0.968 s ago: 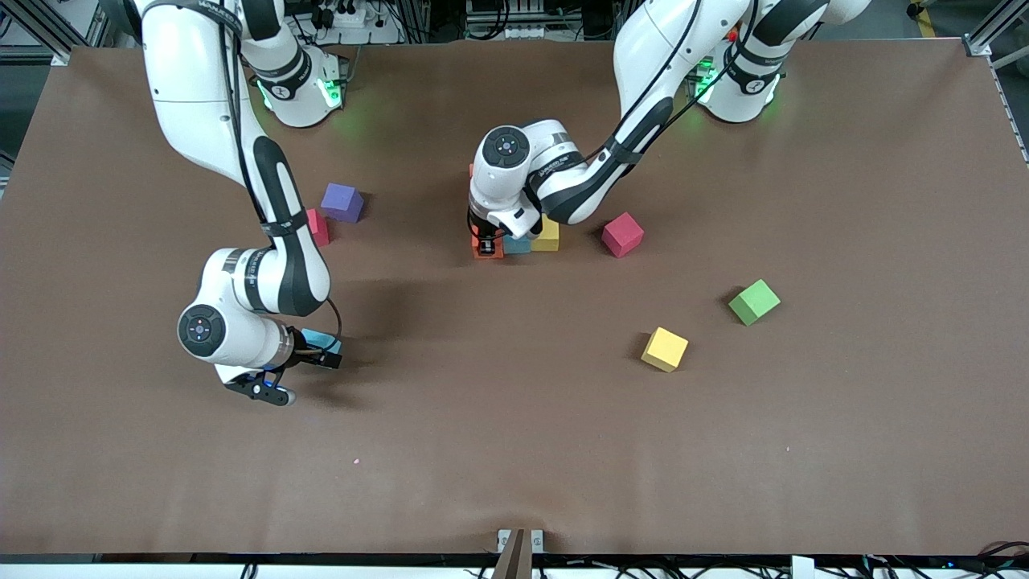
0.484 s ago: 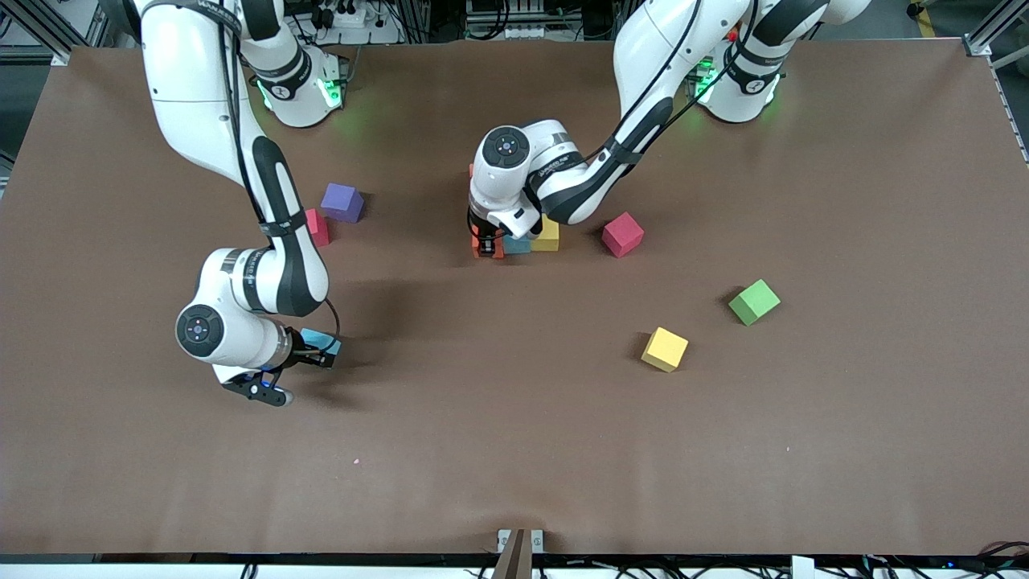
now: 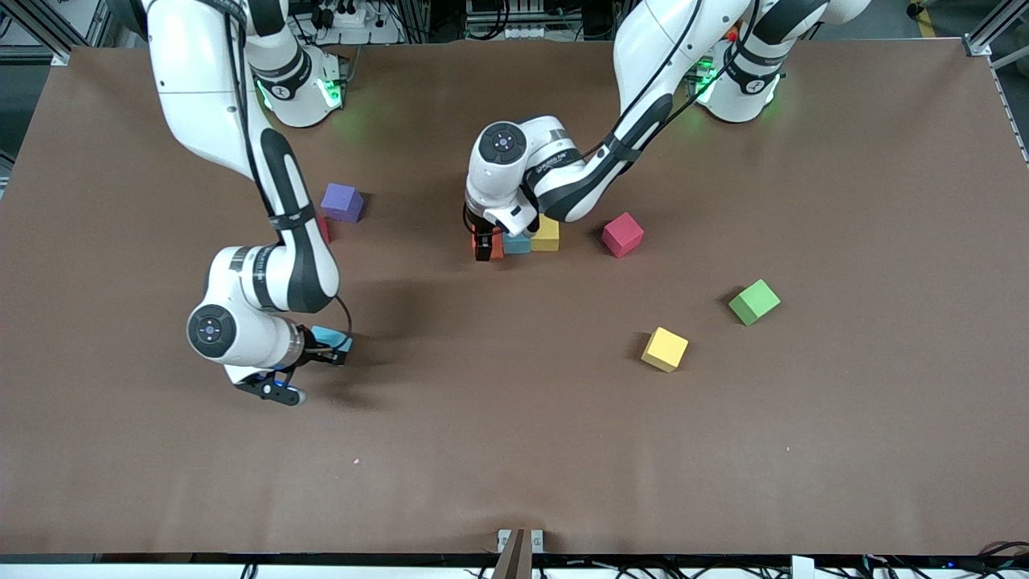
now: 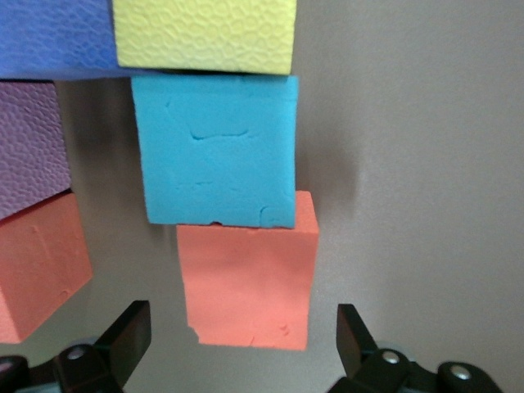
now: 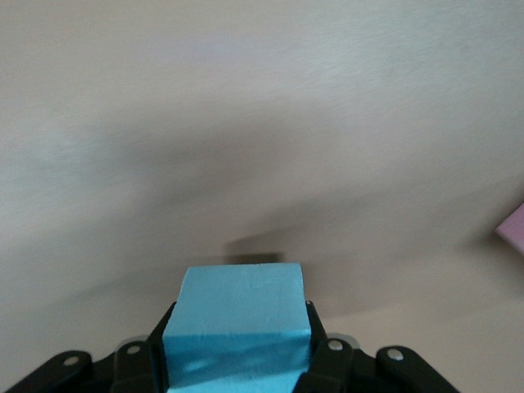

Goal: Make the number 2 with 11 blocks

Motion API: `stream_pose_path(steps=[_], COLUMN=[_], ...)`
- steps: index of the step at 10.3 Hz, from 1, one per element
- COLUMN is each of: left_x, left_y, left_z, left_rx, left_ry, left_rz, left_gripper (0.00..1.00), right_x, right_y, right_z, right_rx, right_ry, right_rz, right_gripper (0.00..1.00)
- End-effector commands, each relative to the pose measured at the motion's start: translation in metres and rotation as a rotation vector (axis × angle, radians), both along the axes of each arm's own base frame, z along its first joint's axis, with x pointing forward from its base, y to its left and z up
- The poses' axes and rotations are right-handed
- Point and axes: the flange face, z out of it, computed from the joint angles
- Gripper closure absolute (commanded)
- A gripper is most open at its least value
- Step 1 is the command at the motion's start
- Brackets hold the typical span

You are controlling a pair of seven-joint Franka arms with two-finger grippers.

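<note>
Now left hand [image 4: 237,344] wide, off orange block [image 4: 246,282]; right hand [image 5: 237,360] lifts blue block [image 5: 237,323].

The worktop [image 3: 514,450] is plain brown. On it sit a purple cube [image 3: 342,202], a crimson cube [image 3: 622,234], a green cube [image 3: 754,301] and a yellow cube [image 3: 665,349]. An orange cube [image 4: 247,278] touches a blue cube [image 4: 214,162] with a pale yellow cube [image 4: 205,34] next in line. Another light blue cube [image 5: 237,327] sits between black claw fingers [image 5: 327,356].
</note>
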Motion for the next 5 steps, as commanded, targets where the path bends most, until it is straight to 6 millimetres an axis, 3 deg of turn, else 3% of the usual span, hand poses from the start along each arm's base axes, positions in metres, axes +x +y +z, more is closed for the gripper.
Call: stream_pose_path(steps=[1, 3, 5], left_x=[0.008, 0.030, 0.049], left_y=[0.009, 0.028, 0.051], left_z=[0.039, 0.075, 0.096], left_rx=[0.021, 0.021, 0.045], left_ry=[-0.024, -0.044, -0.048], left_rz=[-0.046, -0.094, -0.205], left_gripper=[0.00, 0.00, 0.00], right_x=[0.000, -0.011, -0.027], right_y=[0.039, 0.071, 0.114], right_z=[0.028, 0.028, 0.028], right_rx=[0.002, 0.002, 0.002], right_ry=[0.001, 0.001, -0.001], right_rz=[0.007, 0.058, 0.124], right_gripper=[0.66, 0.66, 0.66])
